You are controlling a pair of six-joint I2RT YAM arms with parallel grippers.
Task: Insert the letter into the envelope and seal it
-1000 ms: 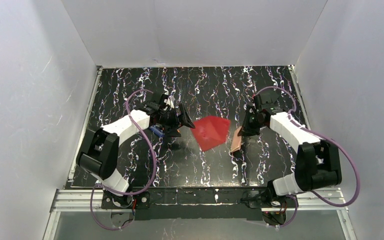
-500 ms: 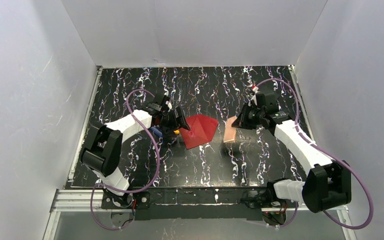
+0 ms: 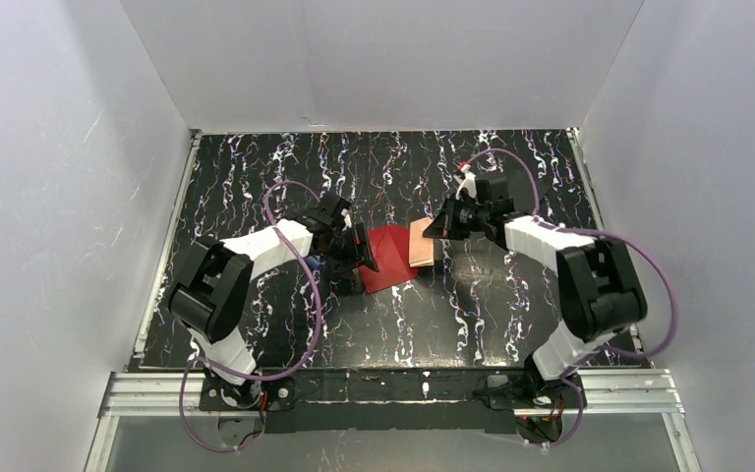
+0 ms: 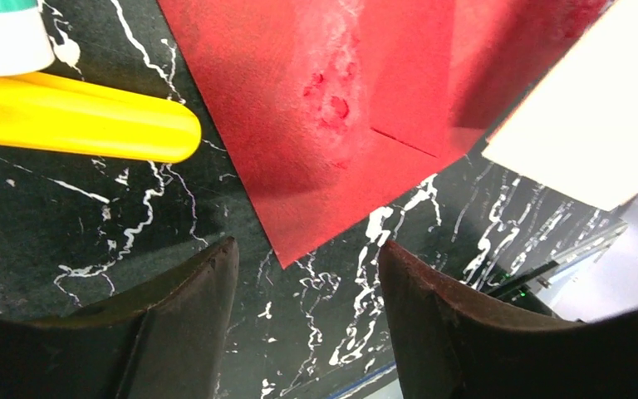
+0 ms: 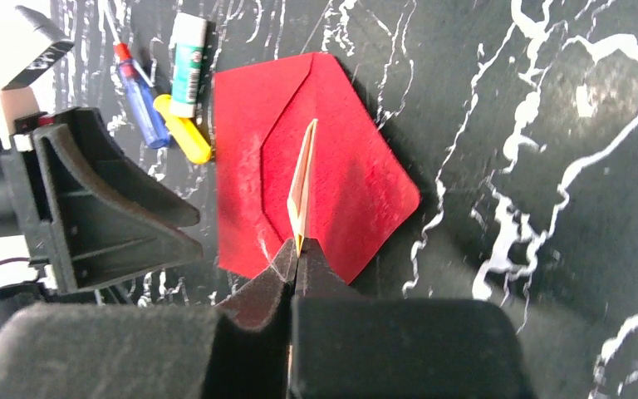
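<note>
The dark red envelope lies flat on the black marbled table with its pointed flap open; it also shows in the left wrist view and the right wrist view. My right gripper is shut on the letter, a pale sheet held over the envelope's right part, seen edge-on in the right wrist view and as a white corner in the left wrist view. My left gripper is open and empty at the envelope's left edge, with a corner of the envelope just beyond its fingertips.
A yellow marker, a blue-handled screwdriver and a white-and-green glue stick lie beside the envelope's left side, under the left arm. White walls enclose the table on three sides.
My right gripper carried the letter leftward from right of the envelope until it hangs over it. The envelope shifted left and turned, and my left gripper closed in on its left edge.
</note>
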